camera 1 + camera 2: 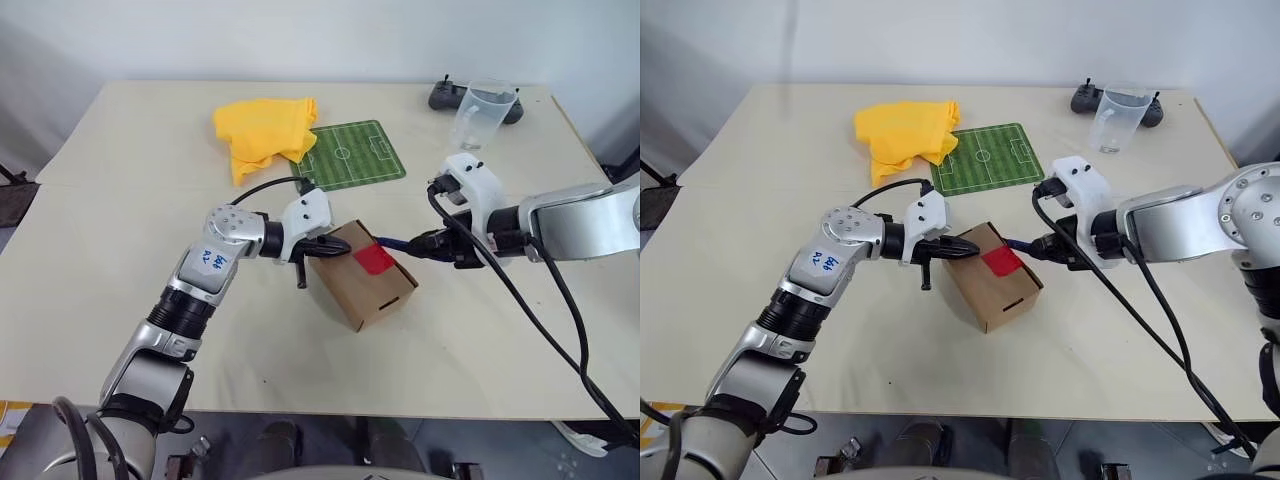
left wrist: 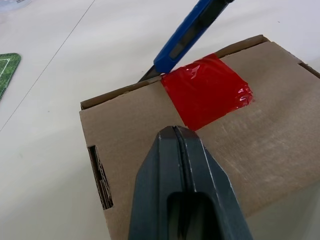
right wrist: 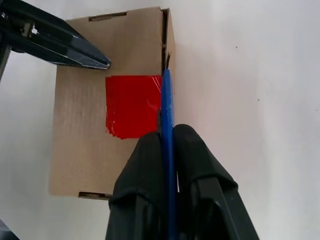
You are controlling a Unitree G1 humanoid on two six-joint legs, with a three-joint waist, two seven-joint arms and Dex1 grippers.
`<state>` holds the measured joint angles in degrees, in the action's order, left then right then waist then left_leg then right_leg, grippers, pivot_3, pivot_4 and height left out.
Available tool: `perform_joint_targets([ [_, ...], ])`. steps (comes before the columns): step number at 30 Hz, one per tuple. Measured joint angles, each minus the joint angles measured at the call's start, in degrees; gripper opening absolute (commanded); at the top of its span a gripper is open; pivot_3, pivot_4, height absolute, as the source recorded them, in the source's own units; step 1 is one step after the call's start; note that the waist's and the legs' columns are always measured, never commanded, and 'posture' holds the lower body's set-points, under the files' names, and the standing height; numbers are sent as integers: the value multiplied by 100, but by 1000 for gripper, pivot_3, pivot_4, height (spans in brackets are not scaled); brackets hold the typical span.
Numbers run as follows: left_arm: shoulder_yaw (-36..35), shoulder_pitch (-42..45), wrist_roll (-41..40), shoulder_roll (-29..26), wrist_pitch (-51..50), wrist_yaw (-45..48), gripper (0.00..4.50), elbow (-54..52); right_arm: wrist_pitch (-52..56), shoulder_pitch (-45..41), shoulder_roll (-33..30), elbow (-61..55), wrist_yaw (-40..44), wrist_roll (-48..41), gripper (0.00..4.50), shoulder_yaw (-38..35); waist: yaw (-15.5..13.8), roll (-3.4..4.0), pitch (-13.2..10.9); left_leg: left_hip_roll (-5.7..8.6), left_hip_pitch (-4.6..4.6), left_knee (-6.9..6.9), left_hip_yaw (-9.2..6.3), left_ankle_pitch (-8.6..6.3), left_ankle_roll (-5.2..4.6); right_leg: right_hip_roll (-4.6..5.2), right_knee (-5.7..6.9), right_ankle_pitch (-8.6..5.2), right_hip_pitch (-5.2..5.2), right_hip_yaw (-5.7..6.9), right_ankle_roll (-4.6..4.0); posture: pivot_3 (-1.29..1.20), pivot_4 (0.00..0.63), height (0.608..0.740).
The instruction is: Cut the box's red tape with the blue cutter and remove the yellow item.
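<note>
Light, easily shoved box (image 1: pixel 362 282) mid-table, pinned from the left by closed left gripper (image 2: pixel 175 131); right gripper (image 3: pixel 167 145) clamped on slim blue cutter (image 2: pixel 186 34), blade at red tape (image 2: pixel 205 90) edge.

Both arms reach inward, left claw (image 1: pixel 322 247) pinched closed, right claw (image 1: pixel 432 242) clamped
</note>
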<state>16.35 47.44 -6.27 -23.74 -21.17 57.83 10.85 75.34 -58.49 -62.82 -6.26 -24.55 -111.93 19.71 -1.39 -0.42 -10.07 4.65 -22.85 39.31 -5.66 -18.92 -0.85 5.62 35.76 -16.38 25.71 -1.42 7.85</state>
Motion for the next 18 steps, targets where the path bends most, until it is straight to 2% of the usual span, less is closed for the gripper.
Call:
perform_joint_targets([
  [6, -2, -47, 2, -10, -7, -4, 0, -82, 32, -28, -56, 27, 22, -6, 90, 5, 0, 0, 0, 0, 0, 1, 0, 0, 0, 1, 0, 0, 0, -1, 0, 0, 150, 740],
  [12, -1, -59, 2, -9, -7, -4, 0, -94, 227, -533, -111, 295, 78, -13, 90, -2, -1, 1, 1, 1, 0, 0, 0, 0, -1, 1, 1, 0, 0, -2, 0, 0, 150, 740],
  [18, 0, -59, 3, -9, -7, 1, 0, -95, 218, -522, -82, 313, 133, -12, 90, -3, -1, 1, 1, 2, 1, 0, 0, 0, -1, 2, 2, 0, 0, -2, 0, 0, 150, 740],
])
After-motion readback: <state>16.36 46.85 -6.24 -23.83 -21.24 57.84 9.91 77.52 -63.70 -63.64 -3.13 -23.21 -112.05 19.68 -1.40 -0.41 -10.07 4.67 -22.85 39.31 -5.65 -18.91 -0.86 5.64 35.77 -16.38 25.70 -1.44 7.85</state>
